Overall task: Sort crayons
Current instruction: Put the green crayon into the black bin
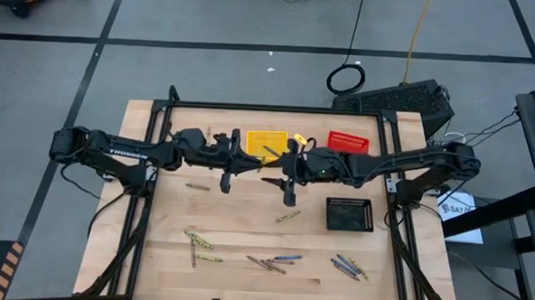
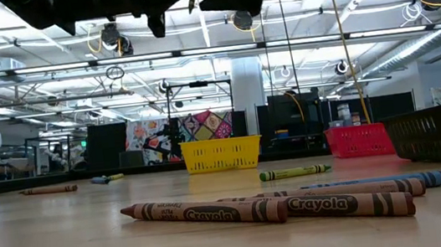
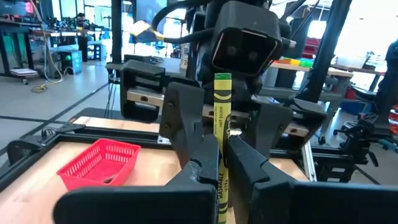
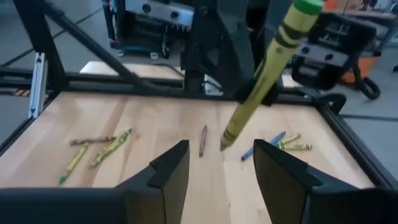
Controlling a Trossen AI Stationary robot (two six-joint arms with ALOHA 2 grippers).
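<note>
A yellow-green crayon [image 3: 222, 118] is held between my two grippers above the table's middle, with my left gripper [image 3: 221, 158] shut on it. In the right wrist view the same crayon [image 4: 267, 74] slants across the picture, its tip just ahead of the gap of my open right gripper [image 4: 221, 147]. That gripper faces the left one and touches nothing. In the high view my left gripper [image 1: 249, 161] and my right gripper [image 1: 280, 169] nearly meet. Loose crayons [image 1: 267, 263] lie flat on the near half of the table; brown ones [image 2: 206, 212] show close in the low view. My left gripper pinches the crayon between its two fingers at about the middle of its length [image 3: 222, 142]. The fingers run level, coming from the table's left, and lie across the crayon. The crayon stands nearly upright, green flat end up, lifted clear of the table.
A yellow basket [image 1: 250, 136] and a red basket [image 1: 347, 142] stand at the far side behind the grippers. A black basket [image 1: 349, 214] stands at the right. More crayons lie at the near left [image 1: 200, 242], the near right [image 1: 348, 267] and mid-table [image 1: 287, 217].
</note>
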